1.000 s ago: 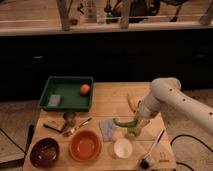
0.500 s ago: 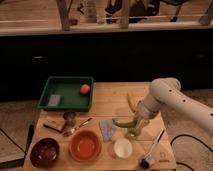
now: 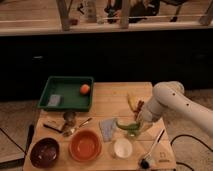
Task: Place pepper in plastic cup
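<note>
Pepper point(image 3: 125, 125): judged light, fairly stiff, with smooth and likely slippery skin, thin enough to roll between pads; best taken across the middle of its length, not at the tapered tip. Lying now at the rim of the plastic cup point(image 3: 133, 131), right of the grey cloth point(image 3: 107, 128) and above the white cup point(image 3: 122, 147); whether inside or only across the rim, unclear. Gripper point(image 3: 140, 121) low at the cup, by the pepper's right end. Jaw state: cannot tell.

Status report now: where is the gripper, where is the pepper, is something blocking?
Gripper low over plastic cup, right of table centre. Pepper lies across the cup rim. White cup close by, not blocking.
</note>
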`<state>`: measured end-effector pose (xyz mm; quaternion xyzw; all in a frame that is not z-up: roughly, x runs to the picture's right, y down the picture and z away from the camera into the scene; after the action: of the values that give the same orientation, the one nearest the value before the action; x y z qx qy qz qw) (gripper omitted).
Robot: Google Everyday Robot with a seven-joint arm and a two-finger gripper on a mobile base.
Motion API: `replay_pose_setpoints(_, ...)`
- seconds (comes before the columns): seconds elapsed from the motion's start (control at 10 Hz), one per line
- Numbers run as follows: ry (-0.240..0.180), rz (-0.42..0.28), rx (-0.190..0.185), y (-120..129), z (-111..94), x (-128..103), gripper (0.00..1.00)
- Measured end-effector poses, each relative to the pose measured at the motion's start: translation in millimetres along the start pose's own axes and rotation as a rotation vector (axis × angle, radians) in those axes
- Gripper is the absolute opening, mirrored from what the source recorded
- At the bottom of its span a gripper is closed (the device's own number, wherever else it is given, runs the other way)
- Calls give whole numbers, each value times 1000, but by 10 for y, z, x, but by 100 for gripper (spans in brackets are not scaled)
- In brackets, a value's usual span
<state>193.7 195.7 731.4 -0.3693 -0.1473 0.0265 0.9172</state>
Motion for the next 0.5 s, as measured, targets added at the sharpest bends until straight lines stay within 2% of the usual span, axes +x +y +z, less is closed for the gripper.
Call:
replay_pose_setpoints(0.1, 4, 10, 1, 11, 6, 43, 5)
replay_pose_setpoints(0.2, 12, 24, 3, 25, 18, 110, 18)
replay_pose_setpoints(0.3, 16, 31, 3, 31, 31, 138, 24)
replay_pose_setpoints(0.5, 32, 37, 0, 10, 64, 192, 50)
